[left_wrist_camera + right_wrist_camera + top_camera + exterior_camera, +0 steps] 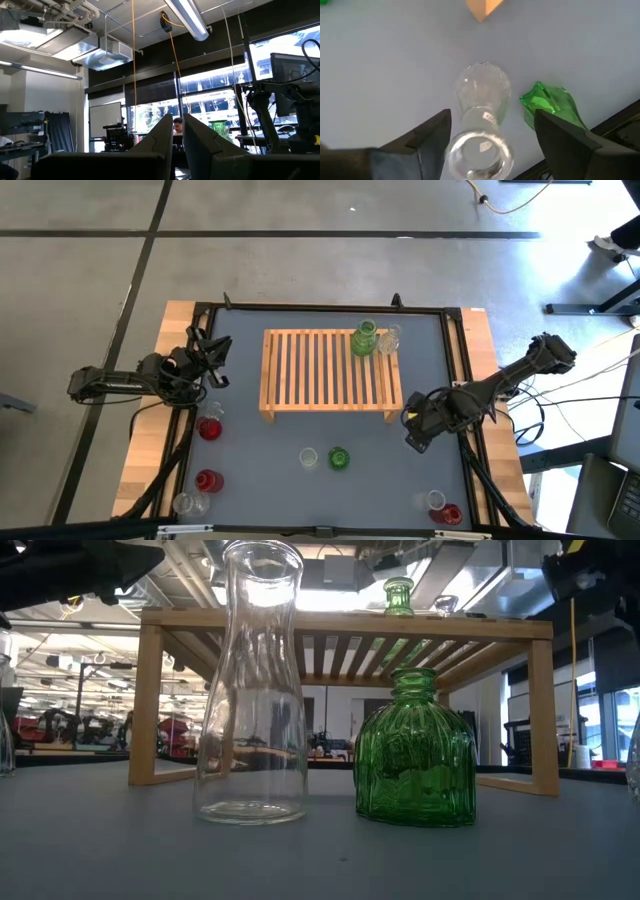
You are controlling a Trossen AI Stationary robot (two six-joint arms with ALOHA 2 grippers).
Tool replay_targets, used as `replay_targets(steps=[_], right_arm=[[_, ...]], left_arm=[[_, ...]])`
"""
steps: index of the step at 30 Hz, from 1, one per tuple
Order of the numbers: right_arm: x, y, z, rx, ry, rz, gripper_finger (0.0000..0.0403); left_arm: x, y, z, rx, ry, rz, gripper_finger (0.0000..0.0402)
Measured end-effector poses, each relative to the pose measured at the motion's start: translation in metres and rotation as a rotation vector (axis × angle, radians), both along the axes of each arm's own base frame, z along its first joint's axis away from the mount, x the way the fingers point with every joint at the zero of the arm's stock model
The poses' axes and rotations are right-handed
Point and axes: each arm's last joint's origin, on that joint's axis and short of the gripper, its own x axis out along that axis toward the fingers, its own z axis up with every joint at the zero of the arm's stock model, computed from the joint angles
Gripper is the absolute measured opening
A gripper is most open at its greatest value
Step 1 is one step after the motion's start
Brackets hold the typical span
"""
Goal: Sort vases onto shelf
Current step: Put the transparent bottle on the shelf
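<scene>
Right gripper (pixel 418 425) in high view low over the grey table top (pixel 260 445), just off the right front leg of the shelf (pixel 330 370); whatever sits beneath hidden by the arm. Left gripper (pixel 207 358) parked at the left table edge, closed on nothing. Two pieces up on the slats at the far right corner: shelf-top green vase (pixel 365 340) and shelf-top clear vase (pixel 388 338), touching or nearly so. Red vases (pixel 209 428) and more glass loose at both front corners. Low view: centre clear vase (pixel 250 690) and ribbed green vase (pixel 415 745) upright, close together but apart, in front of the shelf. Left wrist view: fingers (pixel 165 140) pressed together, pointing up into the room; ceiling lamp (pixel 187 17), ducting, bright windows (pixel 210 95). Right wrist view: jaws spread wide, straddling a clear vase (pixel 480 100) seen from above, seemingly not pinched; green vase (pixel 552 105) just beside it, near the table edge. Likely step: taking this clear one. Best centred on the body, squeezed gently, lifted straight up to spare the green neighbour and the shelf leg. Surface smooth, glass prone to slip or tip.
</scene>
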Motion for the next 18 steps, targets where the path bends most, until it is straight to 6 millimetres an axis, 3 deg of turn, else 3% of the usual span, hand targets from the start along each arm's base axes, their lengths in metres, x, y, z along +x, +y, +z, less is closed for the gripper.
replay_targets(steps=[6, 9, 18], right_arm=[[-0.002, 0.0, 0.028, 0.014, -0.121, 0.01, 0.0264], [-0.012, 0.003, 0.04, -0.003, -0.204, 0.025, 0.0264], [-0.044, 0.023, 0.045, -0.04, -0.25, 0.014, 0.0264]], left_arm=[[-0.001, 0.0, 0.001, 0.001, -0.014, 0.0, 0.0037], [-0.001, 0.0, 0.001, 0.001, -0.013, 0.0, 0.0037], [-0.001, 0.0, 0.001, 0.001, -0.013, 0.0, 0.0037]])
